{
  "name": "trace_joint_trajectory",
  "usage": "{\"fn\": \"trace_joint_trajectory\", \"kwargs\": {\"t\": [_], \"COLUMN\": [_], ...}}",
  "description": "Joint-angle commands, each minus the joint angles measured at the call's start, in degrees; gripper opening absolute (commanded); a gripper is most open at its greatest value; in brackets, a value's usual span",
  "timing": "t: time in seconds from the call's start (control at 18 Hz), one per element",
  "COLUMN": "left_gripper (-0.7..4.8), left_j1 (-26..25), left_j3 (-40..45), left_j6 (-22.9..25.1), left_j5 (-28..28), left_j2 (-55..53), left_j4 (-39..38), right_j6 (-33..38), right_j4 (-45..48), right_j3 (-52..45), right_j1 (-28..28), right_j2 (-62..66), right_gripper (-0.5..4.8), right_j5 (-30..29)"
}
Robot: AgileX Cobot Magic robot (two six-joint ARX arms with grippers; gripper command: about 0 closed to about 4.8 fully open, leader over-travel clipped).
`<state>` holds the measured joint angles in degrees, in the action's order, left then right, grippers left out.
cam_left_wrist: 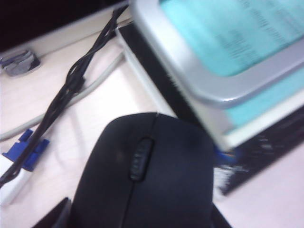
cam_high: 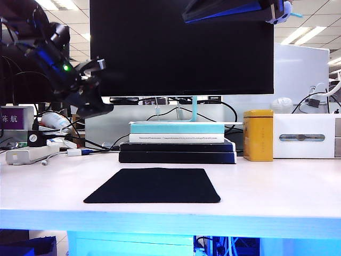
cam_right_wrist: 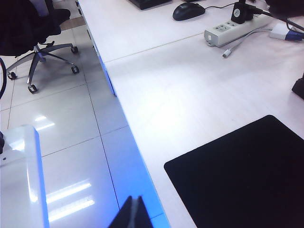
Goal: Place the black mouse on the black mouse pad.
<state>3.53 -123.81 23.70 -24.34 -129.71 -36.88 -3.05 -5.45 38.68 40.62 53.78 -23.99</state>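
Note:
My left gripper (cam_left_wrist: 137, 223) is shut on the black mouse (cam_left_wrist: 147, 175); its dark fingers (cam_left_wrist: 57, 216) press against the mouse's two sides. In the exterior view this gripper (cam_high: 88, 93) hangs at the upper left, well above the table, with the mouse (cam_high: 97, 110) under it. The black mouse pad (cam_high: 153, 185) lies flat near the table's front edge, lower and to the right of the mouse, with nothing on it. My right gripper (cam_right_wrist: 134, 211) is shut and empty, over the table's front edge beside the pad (cam_right_wrist: 247, 175). Its arm (cam_high: 234, 10) shows at the top of the exterior view.
A stack of books (cam_high: 178, 141) under the monitor (cam_high: 181, 48) stands behind the pad. A yellow tin (cam_high: 258, 135) and a white box (cam_high: 303, 136) stand at the back right. A power strip (cam_high: 29, 154) and cables (cam_left_wrist: 71, 85) lie at the back left.

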Motion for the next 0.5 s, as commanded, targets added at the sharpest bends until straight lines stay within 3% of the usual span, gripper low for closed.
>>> {"fn": "trace_joint_trajectory", "kwargs": {"t": [0.06, 0.5], "left_gripper": [-0.05, -0.05], "left_j1": [1.1, 1.8], "left_j3": [-0.2, -0.2], "left_j6": [-0.2, -0.7], "left_j5": [-1.4, 0.5], "left_j2": [3.1, 7.4], "left_j4": [-2.2, -7.4], "right_j6": [-0.5, -1.9], "right_j4": [0.6, -1.6], "right_j3": [0.3, 0.3], "right_j1": [0.0, -0.1], "right_j2": [-0.2, -1.7], "right_gripper": [-0.06, -0.06], "right_j5": [1.8, 4.8]}}
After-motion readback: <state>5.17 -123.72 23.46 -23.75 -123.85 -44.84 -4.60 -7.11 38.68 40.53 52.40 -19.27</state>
